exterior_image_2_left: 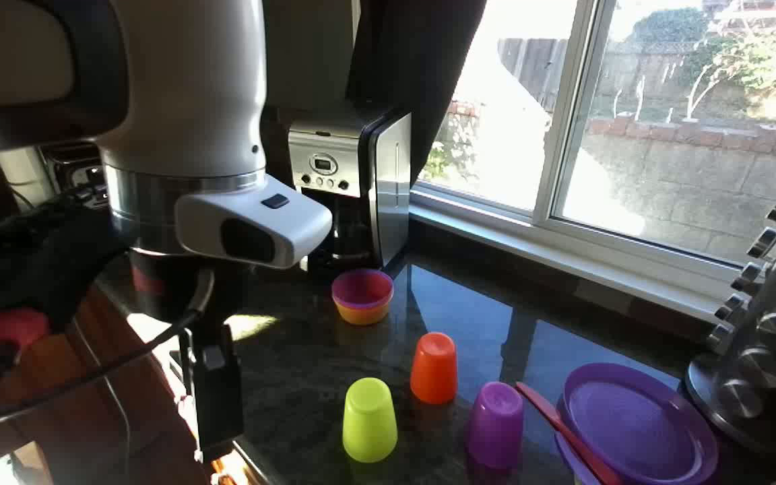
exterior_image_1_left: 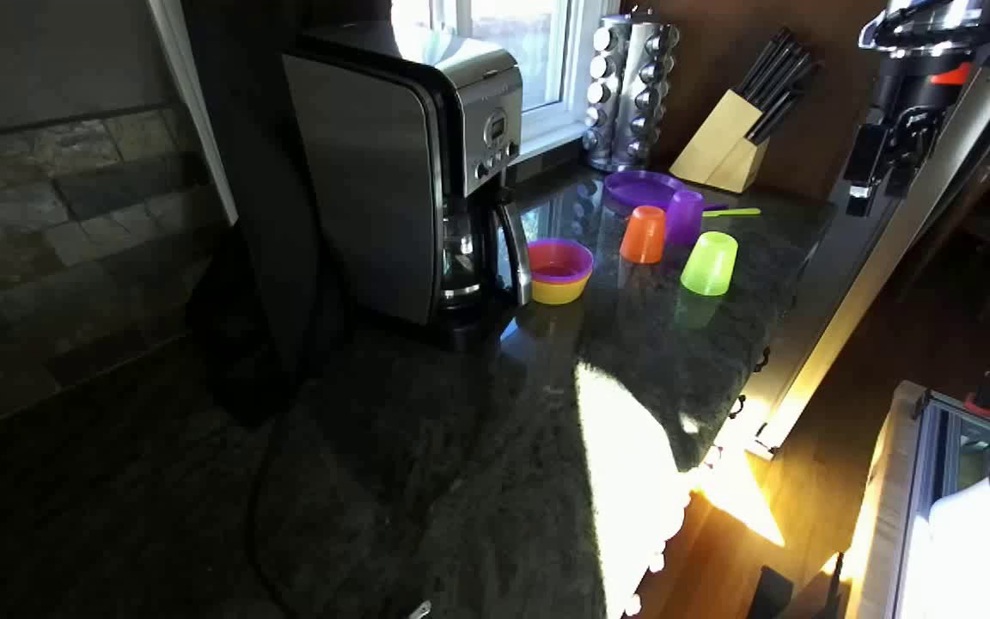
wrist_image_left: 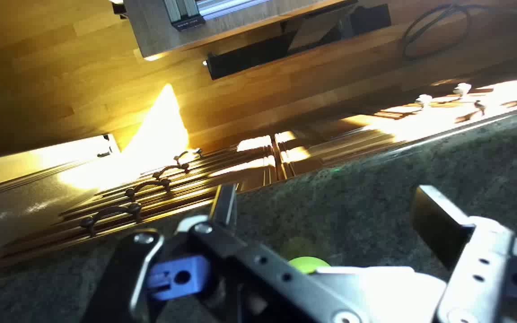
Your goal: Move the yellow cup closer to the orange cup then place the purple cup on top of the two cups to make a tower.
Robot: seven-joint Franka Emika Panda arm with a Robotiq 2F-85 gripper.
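Observation:
The yellow cup [exterior_image_1_left: 709,266] [exterior_image_2_left: 370,423], lime-looking, stands upside down on the dark counter. The orange cup [exterior_image_1_left: 643,235] [exterior_image_2_left: 434,370] stands upside down a short gap from it, toward the coffee maker and window. The purple cup [exterior_image_1_left: 684,219] [exterior_image_2_left: 496,428] also stands upside down, apart from both, on the plate side. My gripper [exterior_image_1_left: 880,191] [exterior_image_2_left: 213,414] is raised near the counter's front edge, away from the cups. In the wrist view the gripper [wrist_image_left: 330,213] is open and empty. A sliver of the yellow cup [wrist_image_left: 305,264] shows there behind the finger linkage; the orange and purple cups are out of that view.
Nested pink and yellow bowls [exterior_image_1_left: 559,291] [exterior_image_2_left: 361,313] sit beside the coffee maker [exterior_image_1_left: 357,180] [exterior_image_2_left: 388,182]. A purple plate [exterior_image_1_left: 632,185] [exterior_image_2_left: 637,424] with a red knife [exterior_image_2_left: 566,431] lies near the spice rack [exterior_image_1_left: 624,94] [exterior_image_2_left: 752,370]. A knife block [exterior_image_1_left: 718,155] stands behind.

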